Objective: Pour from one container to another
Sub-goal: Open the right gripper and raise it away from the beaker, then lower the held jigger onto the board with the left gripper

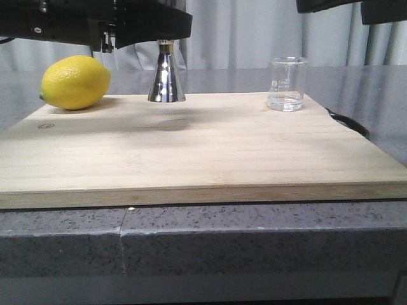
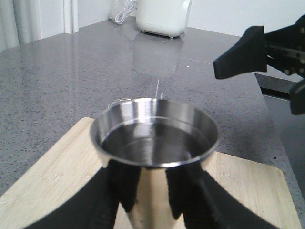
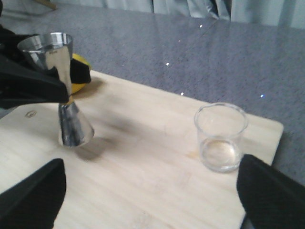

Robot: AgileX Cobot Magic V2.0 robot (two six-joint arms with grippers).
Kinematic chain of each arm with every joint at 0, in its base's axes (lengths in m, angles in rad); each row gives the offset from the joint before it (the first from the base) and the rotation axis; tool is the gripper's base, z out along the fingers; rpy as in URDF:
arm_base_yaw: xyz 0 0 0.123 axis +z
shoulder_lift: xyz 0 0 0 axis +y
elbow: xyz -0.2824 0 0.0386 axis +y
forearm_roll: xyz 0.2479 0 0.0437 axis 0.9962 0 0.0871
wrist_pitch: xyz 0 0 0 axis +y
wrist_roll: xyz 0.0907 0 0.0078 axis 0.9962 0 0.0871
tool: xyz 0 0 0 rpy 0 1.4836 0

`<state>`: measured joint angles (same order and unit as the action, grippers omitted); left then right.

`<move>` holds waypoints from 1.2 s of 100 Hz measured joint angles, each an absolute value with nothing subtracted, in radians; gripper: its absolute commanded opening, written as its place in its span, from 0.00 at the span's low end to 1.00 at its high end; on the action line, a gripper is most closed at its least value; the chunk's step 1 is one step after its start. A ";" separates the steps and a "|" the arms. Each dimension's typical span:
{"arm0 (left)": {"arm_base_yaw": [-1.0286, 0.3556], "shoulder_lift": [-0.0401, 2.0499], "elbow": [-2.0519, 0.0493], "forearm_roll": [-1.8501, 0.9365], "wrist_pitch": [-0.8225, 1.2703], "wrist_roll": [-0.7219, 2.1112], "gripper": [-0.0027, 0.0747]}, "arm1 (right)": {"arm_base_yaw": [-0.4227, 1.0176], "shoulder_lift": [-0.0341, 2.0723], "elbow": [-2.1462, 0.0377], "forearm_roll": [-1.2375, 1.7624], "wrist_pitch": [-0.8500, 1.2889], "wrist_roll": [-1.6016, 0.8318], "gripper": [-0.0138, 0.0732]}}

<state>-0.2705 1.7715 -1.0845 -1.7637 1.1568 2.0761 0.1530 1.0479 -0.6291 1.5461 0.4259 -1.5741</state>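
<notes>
Left gripper clamps the upright steel hourglass jigger; the small clear glass beaker stands at one to two o'clock from the right gripper's spread fingers.

My left gripper is matte black, its fingers thick and rounded with smooth moulded edges. My right gripper has wide, black, wedge-shaped fingers. In the front view my left arm is a black housing with small silver screws.
</notes>
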 measured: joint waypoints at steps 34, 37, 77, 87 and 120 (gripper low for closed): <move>-0.271 1.771 -1.084 -1.764 1.157 2.076 0.30 | 0.175 0.958 -0.681 0.460 0.417 -0.441 0.92; -0.271 1.771 -1.084 -1.764 1.157 2.076 0.31 | 0.185 0.938 -0.681 0.386 0.415 -0.344 0.92; -0.271 1.771 -1.084 -1.764 1.157 2.076 0.30 | 0.236 0.703 -0.600 0.124 0.323 -0.074 0.92; -0.271 1.771 -1.084 -1.764 1.157 2.076 0.30 | 0.236 0.671 -0.600 0.118 0.343 -0.074 0.92; -0.271 1.771 -1.084 -1.764 1.157 2.076 0.30 | 0.236 0.645 -0.599 0.106 0.352 -0.074 0.92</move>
